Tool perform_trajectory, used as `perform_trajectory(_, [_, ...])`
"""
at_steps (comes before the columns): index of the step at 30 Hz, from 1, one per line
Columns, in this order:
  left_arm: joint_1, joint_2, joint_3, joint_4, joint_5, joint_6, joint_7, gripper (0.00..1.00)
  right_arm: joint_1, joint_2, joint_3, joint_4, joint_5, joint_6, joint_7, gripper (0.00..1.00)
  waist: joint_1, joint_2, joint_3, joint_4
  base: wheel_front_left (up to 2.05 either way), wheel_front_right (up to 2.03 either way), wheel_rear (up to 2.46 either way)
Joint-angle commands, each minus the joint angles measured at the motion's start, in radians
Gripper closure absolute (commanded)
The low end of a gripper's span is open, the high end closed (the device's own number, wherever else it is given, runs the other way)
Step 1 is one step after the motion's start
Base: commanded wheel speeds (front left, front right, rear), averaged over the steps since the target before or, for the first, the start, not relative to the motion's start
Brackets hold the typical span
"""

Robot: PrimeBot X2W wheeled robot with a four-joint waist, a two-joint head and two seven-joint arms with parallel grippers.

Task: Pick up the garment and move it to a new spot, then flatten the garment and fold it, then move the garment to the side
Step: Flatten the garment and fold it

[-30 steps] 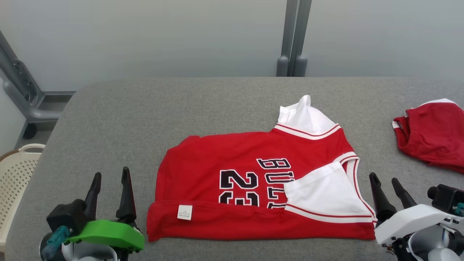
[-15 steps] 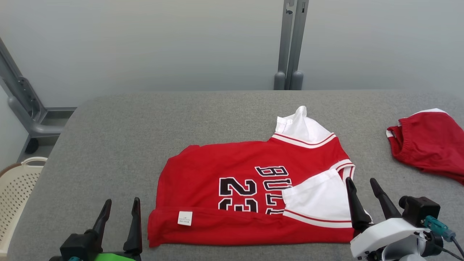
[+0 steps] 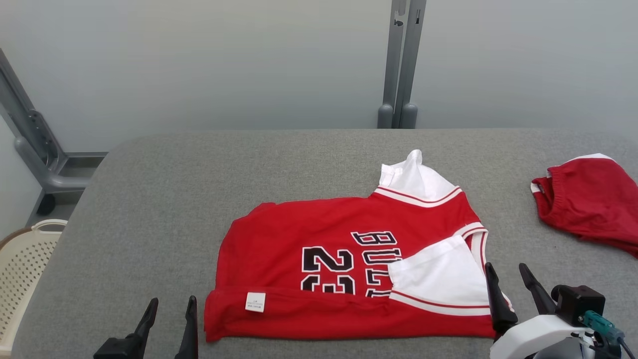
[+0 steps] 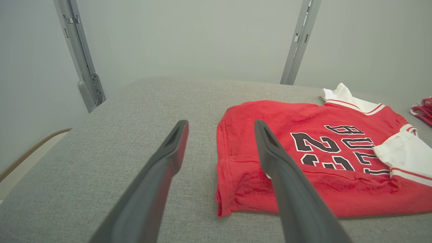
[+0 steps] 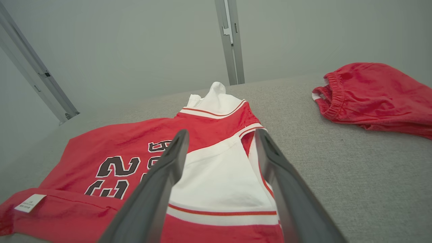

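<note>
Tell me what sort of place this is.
Probably a robot test bay for laundry folding: a grey fabric-covered table, grey metal frame posts behind it, and a cream perforated plastic basket beside it.

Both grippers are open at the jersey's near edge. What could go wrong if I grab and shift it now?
1. The left gripper sits beside the turned-up hem of the jersey; a shallow pinch may catch one layer and unroll it.
2. The right gripper is at the loose white sleeve; pulling there could flip it open.
3. The red shorts lie to the right; sliding that way could bunch both.
</note>
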State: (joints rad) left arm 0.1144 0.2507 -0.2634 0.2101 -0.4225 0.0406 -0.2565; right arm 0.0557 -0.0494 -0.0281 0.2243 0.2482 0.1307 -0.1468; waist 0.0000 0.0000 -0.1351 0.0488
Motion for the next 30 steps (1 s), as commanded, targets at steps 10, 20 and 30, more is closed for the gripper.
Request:
perform_trajectory(10, [-0.010, 0.002, -0.010, -0.002, -0.012, 0.004, 0.011, 0.00, -0.013, -0.002, -0.003, 0.009, 0.000, 0.000, -0.006, 0.00, 0.0000, 0.0000, 0.020, -0.003, 0.00, 0.00, 0.00])
perform_trajectory(20, [-0.031, 0.006, -0.019, -0.008, -0.012, 0.007, 0.017, 0.00, -0.019, -0.002, -0.014, 0.008, -0.001, 0.000, 0.013, 0.00, 0.0000, 0.0000, 0.030, -0.004, 0.00, 0.00, 0.00])
perform_trajectory(30, [-0.188, 0.026, -0.065, 0.026, 0.000, -0.022, 0.171, 0.00, -0.192, -0.002, -0.003, -0.001, -0.061, 0.000, 0.256, 0.00, 0.0000, 0.0000, 0.090, -0.009, 0.00, 0.00, 0.00])
